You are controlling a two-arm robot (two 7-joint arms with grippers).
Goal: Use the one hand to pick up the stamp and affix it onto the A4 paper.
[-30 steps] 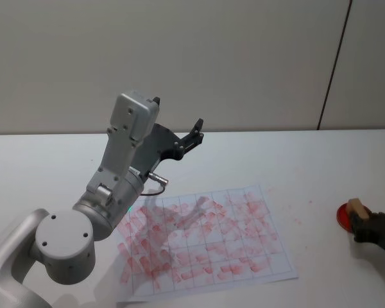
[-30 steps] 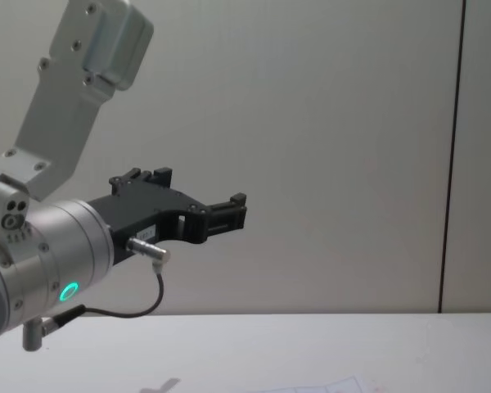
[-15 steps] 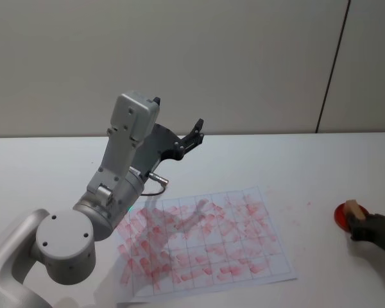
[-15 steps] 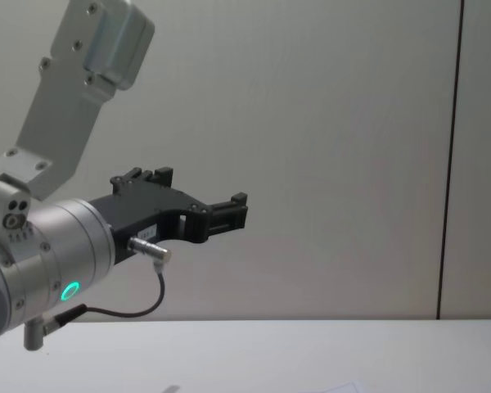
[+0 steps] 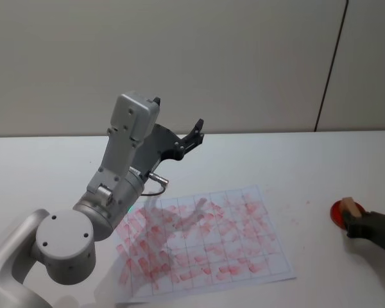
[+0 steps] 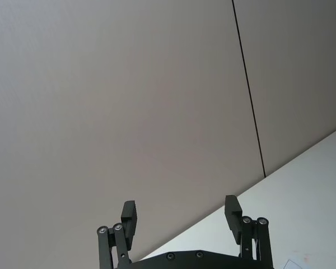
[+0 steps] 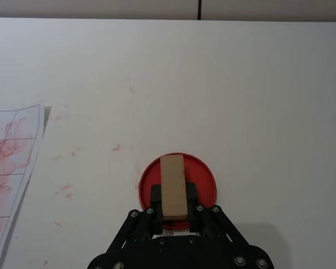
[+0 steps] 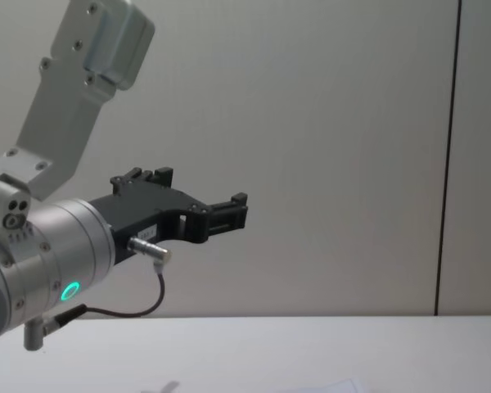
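– So, what has the right gripper (image 7: 173, 190) got?
– Its two black fingers (image 7: 155, 195) are closed on the stamp (image 7: 172, 171), one on each long side of the tan block. The stamp stands on a round red ink pad (image 7: 205, 178), with red showing around it.
– And where is that, going by the A4 paper (image 5: 202, 244)?
– Off the paper's right edge, well apart from it, on the bare white table (image 7: 257, 101). In the head view the gripper's body lies on the side of the pad away from the paper. A few faint red smudges (image 7: 117, 148) dot the table between the paper and the pad.
– The paper itself?
– Flat on the table, ruled in a grid, and nearly every box carries red stamp marks.
– What about the left gripper (image 6: 181, 216)?
– Its fingers are spread wide and empty. It is held up in the air beyond the paper's far left corner, well above the table, pointing toward the pale wall (image 8: 327, 123). Behind it the silver-grey arm bends back down past the paper's left edge, with a green ring light (image 8: 69, 290) glowing near the wrist. A grey shadow (image 5: 179, 221) lies across the paper's left half.
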